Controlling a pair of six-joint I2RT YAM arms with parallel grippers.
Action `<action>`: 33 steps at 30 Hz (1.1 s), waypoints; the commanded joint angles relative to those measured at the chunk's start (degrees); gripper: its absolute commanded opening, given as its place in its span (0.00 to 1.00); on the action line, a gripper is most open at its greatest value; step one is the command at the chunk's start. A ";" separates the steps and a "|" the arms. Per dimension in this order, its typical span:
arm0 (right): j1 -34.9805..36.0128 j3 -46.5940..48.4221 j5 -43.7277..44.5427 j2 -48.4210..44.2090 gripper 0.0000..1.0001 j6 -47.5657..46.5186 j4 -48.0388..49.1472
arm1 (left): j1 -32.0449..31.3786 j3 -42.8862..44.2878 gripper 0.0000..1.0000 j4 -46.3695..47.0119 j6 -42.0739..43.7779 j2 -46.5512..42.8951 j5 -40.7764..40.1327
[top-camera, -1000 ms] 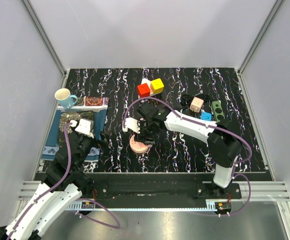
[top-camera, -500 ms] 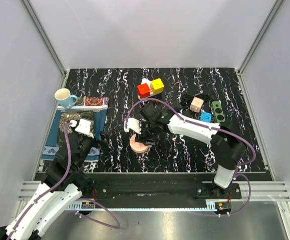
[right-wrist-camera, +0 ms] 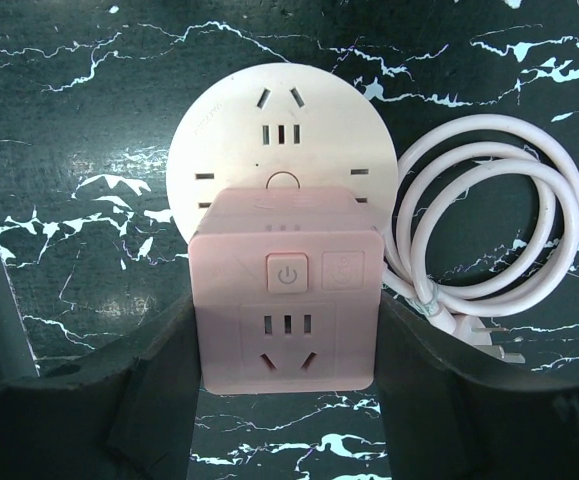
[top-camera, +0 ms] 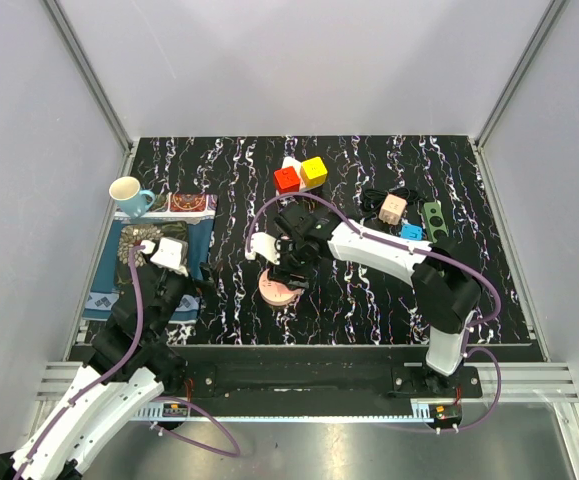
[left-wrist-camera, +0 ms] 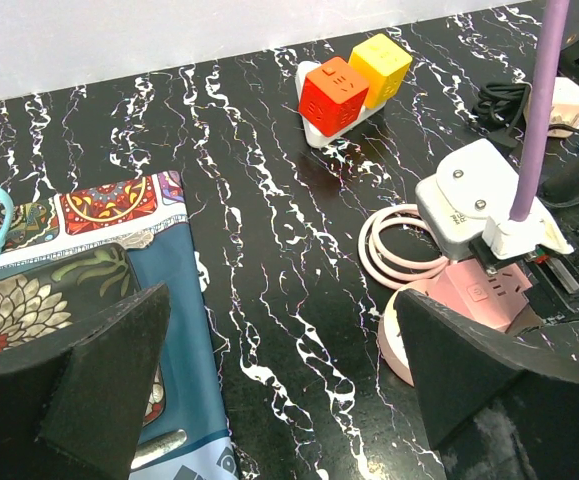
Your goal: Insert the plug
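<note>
On the table's middle, right arm: I see my right gripper (right-wrist-camera: pixel 284 378) closed on the pink cube plug (right-wrist-camera: pixel 284 300), one dark finger pressed to each side face.
Pink cube plug: its face toward the wrist camera shows a power button, a second button and a set of socket slots. It is held tilted.
Round pink socket (right-wrist-camera: pixel 269 120): a flat disc lying on the black marbled table (top-camera: pixel 369 300), its slotted face up. The cube covers its near half in the right wrist view. I cannot tell whether the cube's pins are in the slots or only over them.
Coiled pink cord (right-wrist-camera: pixel 567 215): looped flat on the table, just beside the disc.
Left arm: my left gripper (left-wrist-camera: pixel 279 395) hangs with its fingers spread wide and nothing between them, over the near-left part of the table by the patterned cloth (top-camera: pixel 184 205).
Left edge: a light blue mug (top-camera: pixel 129 193) stands at the far corner of the cloth.
Far middle: red and yellow cubes (top-camera: pixel 299 175) sit together on a white base, well apart from the disc.
Far right: a beige cube (top-camera: pixel 393 208), a blue cube (top-camera: pixel 411 232) and a green strip (top-camera: pixel 433 219) lie close together.
</note>
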 commanded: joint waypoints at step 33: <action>-4.73 -8.16 6.03 -20.75 1.00 34.39 19.18 | 0.66 2.49 0.99 1.67 -10.21 12.20 8.26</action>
